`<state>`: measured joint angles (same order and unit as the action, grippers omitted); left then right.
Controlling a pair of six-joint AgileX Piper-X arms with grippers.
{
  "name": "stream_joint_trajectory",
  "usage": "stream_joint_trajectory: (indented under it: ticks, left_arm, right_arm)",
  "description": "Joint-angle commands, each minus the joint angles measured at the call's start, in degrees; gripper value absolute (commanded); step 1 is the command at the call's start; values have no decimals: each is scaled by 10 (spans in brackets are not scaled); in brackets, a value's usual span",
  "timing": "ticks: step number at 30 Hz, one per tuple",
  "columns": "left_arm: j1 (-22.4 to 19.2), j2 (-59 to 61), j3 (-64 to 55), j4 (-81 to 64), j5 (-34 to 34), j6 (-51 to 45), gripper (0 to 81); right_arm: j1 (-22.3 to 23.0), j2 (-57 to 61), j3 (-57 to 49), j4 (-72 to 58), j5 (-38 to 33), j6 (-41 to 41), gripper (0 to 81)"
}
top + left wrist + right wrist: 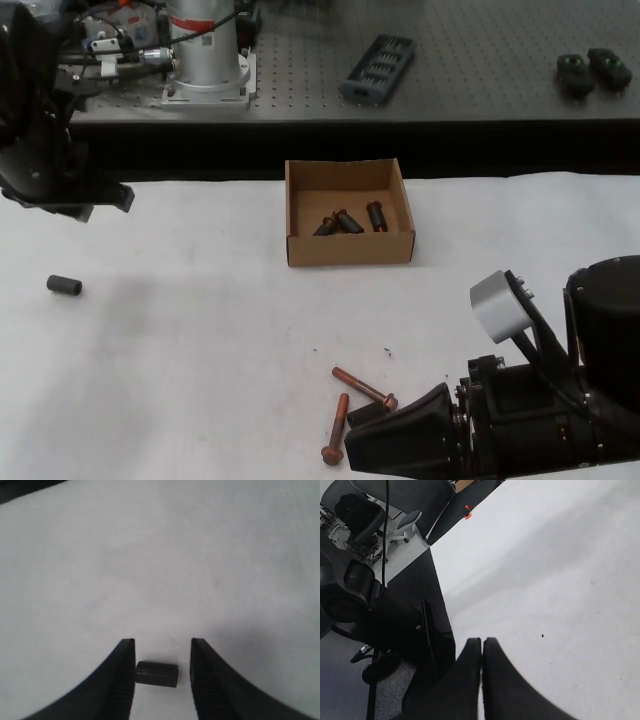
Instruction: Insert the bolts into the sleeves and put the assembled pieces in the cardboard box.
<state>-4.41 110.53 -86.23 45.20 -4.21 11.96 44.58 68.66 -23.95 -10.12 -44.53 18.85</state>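
Left gripper (162, 647) part open, framing sleeve (157, 674) lying loose at left of bench, off-centre between fingers. Risk: uneven close rolls or squirts it away. Right gripper (482, 647) pinched shut, empty, beside bolts (358, 385), near side.

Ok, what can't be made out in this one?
1. Assembled pieces in the cardboard box: too small in the high view to tell how far bolts sit in sleeves.
2. Sleeve between the fingers of the left gripper: left wrist view cannot show height above it.
3. Two bolts: the right arm hides any contact, high view.
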Motion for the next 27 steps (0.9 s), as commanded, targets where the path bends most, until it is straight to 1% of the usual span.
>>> stream_joint_trajectory:
  ticks: [1, 10, 16, 20, 23, 27]
  left_arm:
    - [-1, 6, -3, -8, -12, -9, 276]
    - [7, 30, -3, -25, -45, -9, 272]
    - [15, 43, -3, -19, -45, -9, 209]
    - [16, 46, -3, -19, -50, -9, 210]
    - [19, 52, -3, -19, -68, -9, 210]
    - [24, 62, -3, -13, -70, -9, 210]
  right_arm:
    - [2, -8, 0, -9, 1, -5, 22]
    - [2, -8, 0, -5, -14, 0, 22]
    - [2, -8, 0, -5, -15, 5, 22]
    - [2, -8, 0, -5, -15, 5, 22]
    - [2, -8, 0, -5, -15, 7, 22]
    - [2, -8, 0, -5, -15, 9, 22]
